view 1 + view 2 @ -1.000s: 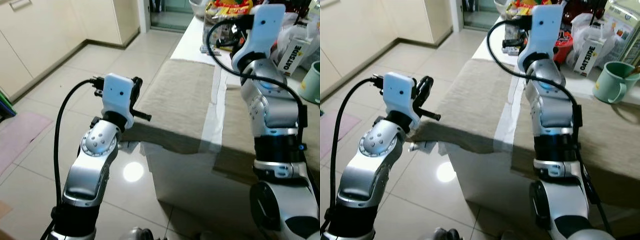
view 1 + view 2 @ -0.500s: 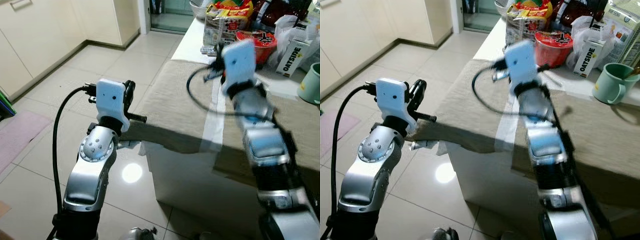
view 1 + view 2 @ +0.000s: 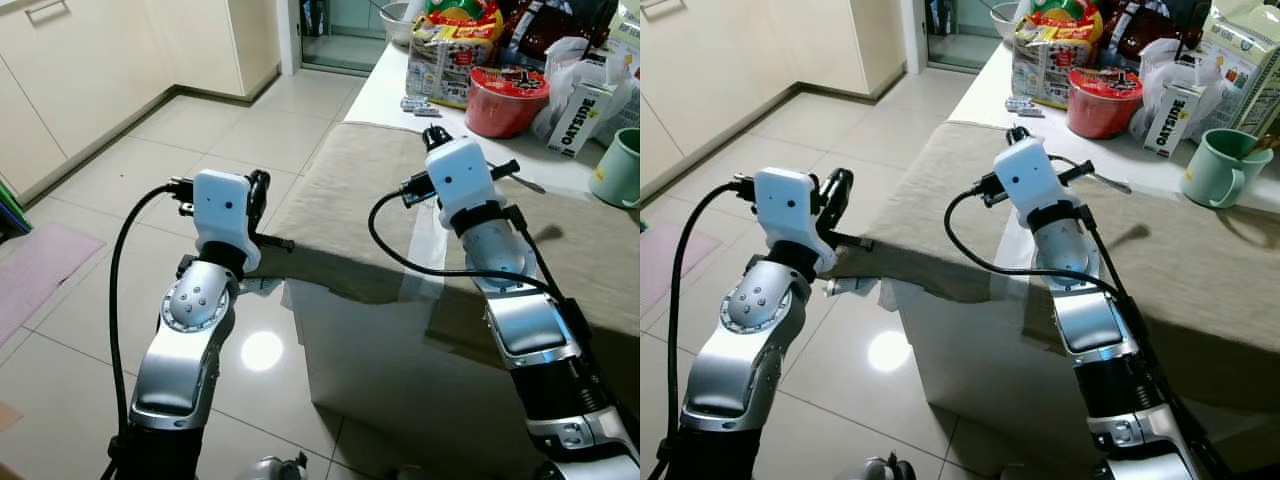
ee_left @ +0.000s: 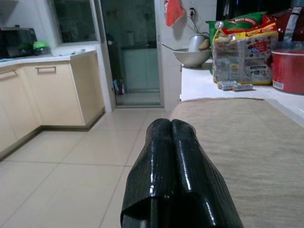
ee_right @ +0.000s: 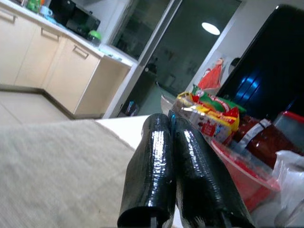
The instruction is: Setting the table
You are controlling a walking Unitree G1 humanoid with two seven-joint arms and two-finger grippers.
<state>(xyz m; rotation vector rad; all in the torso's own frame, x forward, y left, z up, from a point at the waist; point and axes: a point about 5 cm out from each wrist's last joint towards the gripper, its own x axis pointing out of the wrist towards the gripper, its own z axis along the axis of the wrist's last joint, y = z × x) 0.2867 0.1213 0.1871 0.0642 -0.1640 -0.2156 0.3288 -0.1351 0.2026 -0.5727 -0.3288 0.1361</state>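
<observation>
Two beige placemats lie side by side on the white table: the left placemat and the right placemat, with a strip of bare table between them. My left gripper is shut and empty, held off the table's left side, level with the left placemat's near corner; in the left wrist view its fingertips point along the mat. My right gripper, shut and empty too, hovers low over the strip between the mats, pointing at the far end of the table.
At the far end stand a red lidded bowl, a snack bag, a metal bowl, an Oatside carton and a green mug. Cream cabinets line the left. Tiled floor lies to the table's left.
My right arm has dropped from high over the far clutter, down and back to just above the placemats. The left arm has barely shifted.
</observation>
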